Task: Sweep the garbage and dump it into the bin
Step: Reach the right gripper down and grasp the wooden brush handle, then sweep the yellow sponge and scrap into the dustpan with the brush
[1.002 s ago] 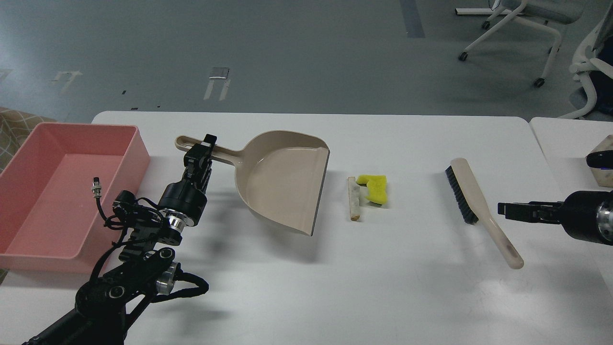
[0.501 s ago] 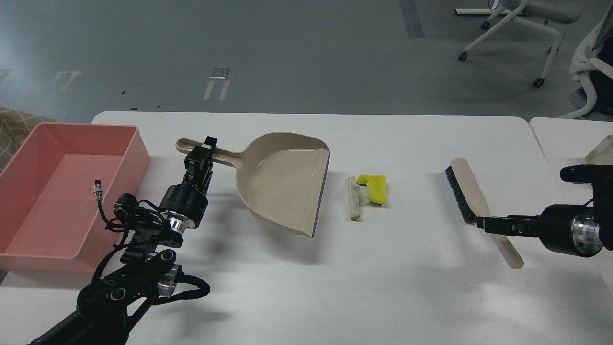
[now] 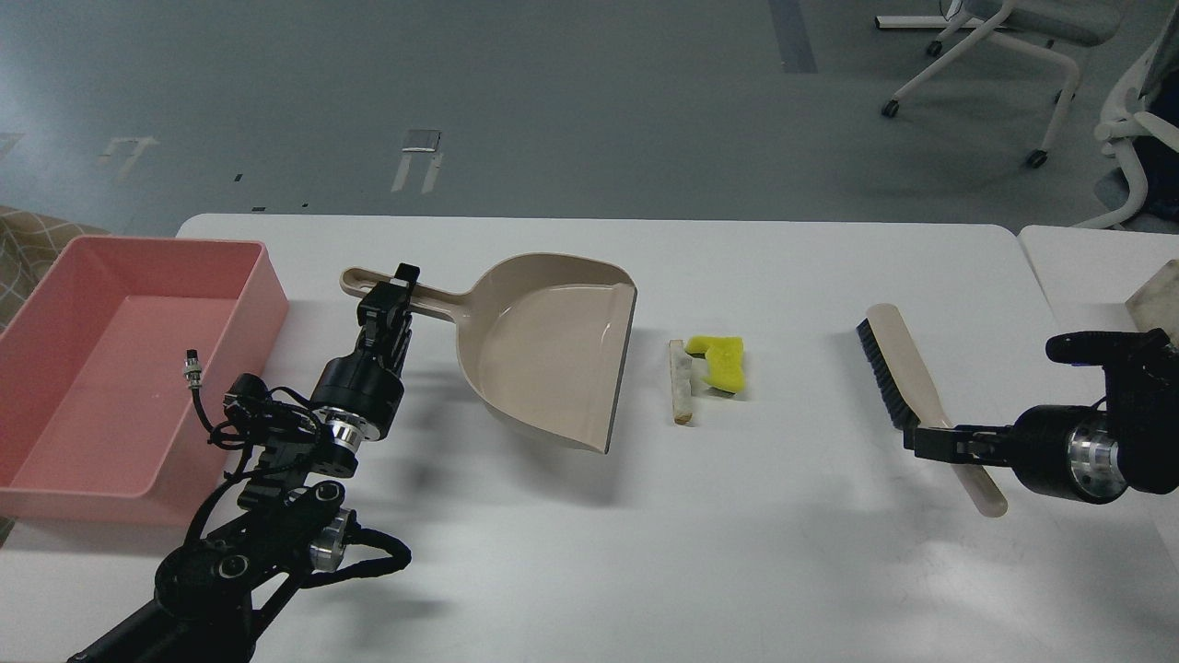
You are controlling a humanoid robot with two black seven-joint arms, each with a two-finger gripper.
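Note:
A beige dustpan point(image 3: 553, 350) is held above the white table point(image 3: 737, 552), mouth facing right, its shadow showing under the front edge. My left gripper point(image 3: 394, 293) is shut on its handle. A yellow sponge scrap point(image 3: 718, 361) and a pale stick point(image 3: 680, 380) lie just right of the pan's mouth. A beige brush with black bristles point(image 3: 898, 368) lies further right. My right gripper point(image 3: 932, 442) is at the brush handle, just below the bristles; its fingers are seen side-on and cannot be told apart. The pink bin point(image 3: 267, 304) stands at the left.
A second white table point(image 3: 1087, 267) adjoins on the right, with a beige block point(image 3: 1156, 299) at the frame's edge. Office chairs point(image 3: 1004, 46) stand on the grey floor behind. Bare tabletop lies in front of the pan and brush.
My right gripper has moved left and down from beside the brush handle onto it. The dustpan has shifted slightly in my left gripper. The brush and scraps have not moved.

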